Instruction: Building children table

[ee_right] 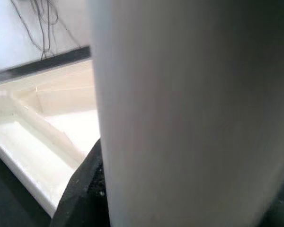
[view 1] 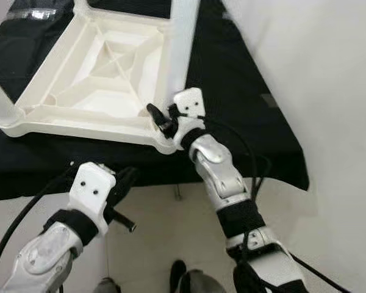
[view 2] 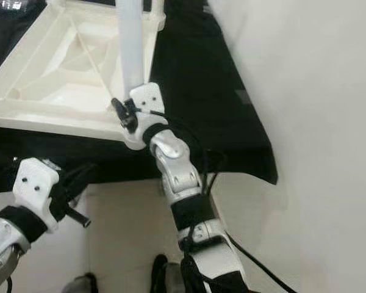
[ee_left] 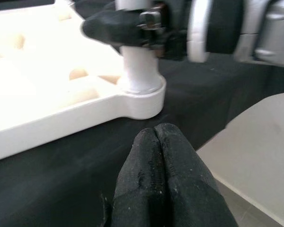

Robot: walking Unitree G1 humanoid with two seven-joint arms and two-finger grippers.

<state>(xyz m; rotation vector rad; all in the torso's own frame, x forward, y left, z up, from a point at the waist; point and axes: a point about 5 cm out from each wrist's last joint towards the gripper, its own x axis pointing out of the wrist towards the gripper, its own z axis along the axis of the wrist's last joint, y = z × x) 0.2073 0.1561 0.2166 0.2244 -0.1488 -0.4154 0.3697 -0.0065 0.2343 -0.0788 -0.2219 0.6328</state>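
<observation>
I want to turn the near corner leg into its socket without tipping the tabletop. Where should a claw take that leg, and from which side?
Probably low on the leg, just above the round corner socket, from the robot's side. The leg stands upright, a plain round post, so the fingers can close across it. The right claw already grips there; the left claw hangs shut near the table's edge.

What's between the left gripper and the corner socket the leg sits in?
Only bare black cloth. In the left wrist view it runs from the left gripper to the corner socket, nothing resting on it.
</observation>
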